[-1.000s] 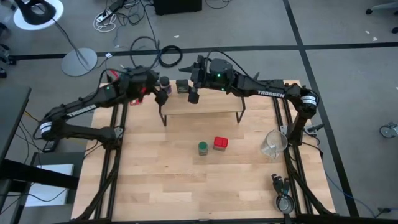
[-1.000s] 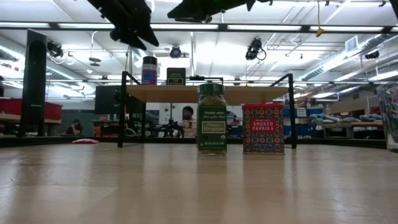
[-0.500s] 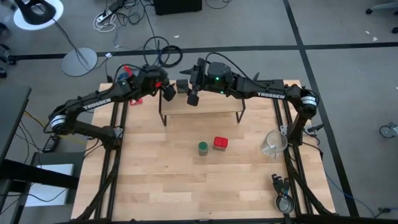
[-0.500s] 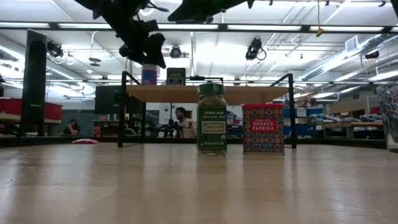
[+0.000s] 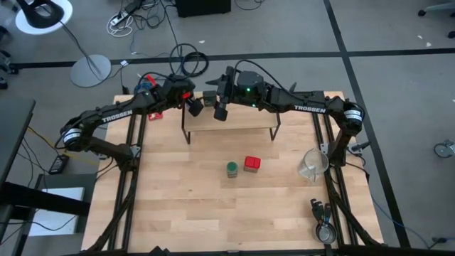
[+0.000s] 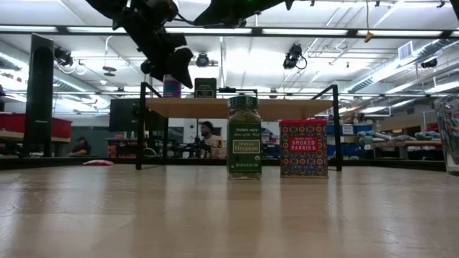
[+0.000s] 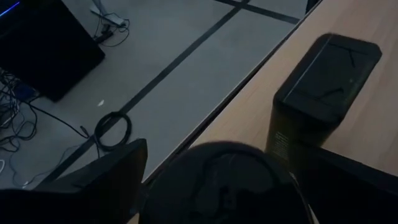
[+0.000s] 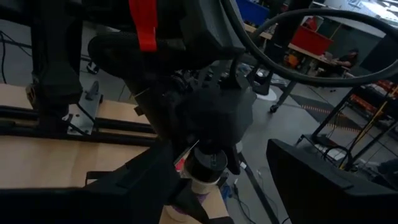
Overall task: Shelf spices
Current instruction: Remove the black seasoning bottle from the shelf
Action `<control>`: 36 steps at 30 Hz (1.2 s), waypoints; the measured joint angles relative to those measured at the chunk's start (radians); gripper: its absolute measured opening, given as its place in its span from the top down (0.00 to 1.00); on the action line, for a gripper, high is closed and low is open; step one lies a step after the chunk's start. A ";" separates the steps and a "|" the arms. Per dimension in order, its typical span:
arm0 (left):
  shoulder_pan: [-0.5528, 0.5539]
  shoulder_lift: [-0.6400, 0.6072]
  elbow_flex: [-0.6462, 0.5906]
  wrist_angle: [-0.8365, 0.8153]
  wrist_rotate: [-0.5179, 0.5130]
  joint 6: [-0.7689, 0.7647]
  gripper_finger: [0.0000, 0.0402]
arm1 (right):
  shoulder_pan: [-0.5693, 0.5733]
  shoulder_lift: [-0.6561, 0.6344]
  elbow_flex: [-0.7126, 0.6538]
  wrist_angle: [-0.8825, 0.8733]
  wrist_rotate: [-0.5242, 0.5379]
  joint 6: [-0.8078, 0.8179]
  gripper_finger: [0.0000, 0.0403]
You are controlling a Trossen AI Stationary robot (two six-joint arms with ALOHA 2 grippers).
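Here the left gripper (image 5: 192, 106) hangs over the shelf (image 5: 234, 121)'s left end with the blue-capped jar (image 6: 171, 86) directly under it; whether its fingers grip the jar I cannot tell. The olive tin (image 7: 323, 93) stands just beside it on the plank. The right gripper (image 5: 221, 110) hovers nearby, opened wide and holding nothing. On the surface below, well apart from both grippers, stand 2 spices: the green jar (image 6: 244, 137) and red tin (image 6: 303, 147).

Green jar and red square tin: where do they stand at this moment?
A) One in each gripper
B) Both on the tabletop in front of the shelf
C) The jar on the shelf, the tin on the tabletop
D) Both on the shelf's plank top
B: the green jar and the red square tin stand side by side on the tabletop, in front of the shelf, with neither gripper near them.
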 joint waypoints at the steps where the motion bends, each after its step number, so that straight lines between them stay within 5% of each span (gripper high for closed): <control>1: 0.000 0.000 0.000 -0.003 0.000 0.003 0.02 | 0.000 0.000 0.000 -0.001 0.000 0.000 0.36; 6: 0.000 0.000 -0.001 -0.016 0.001 0.013 0.12 | 0.000 0.000 0.000 -0.003 0.000 0.004 0.37; 15: 0.000 0.000 -0.001 -0.016 0.006 0.013 0.51 | 0.000 0.000 0.000 -0.004 0.000 0.006 0.38; 27: -0.007 -0.022 -0.002 -0.042 0.005 0.014 0.50 | 0.000 0.000 0.000 -0.004 0.005 0.014 0.38; 36: -0.011 -0.214 -0.003 -0.071 0.058 -0.012 0.51 | 0.000 0.000 0.000 -0.003 0.007 0.014 0.39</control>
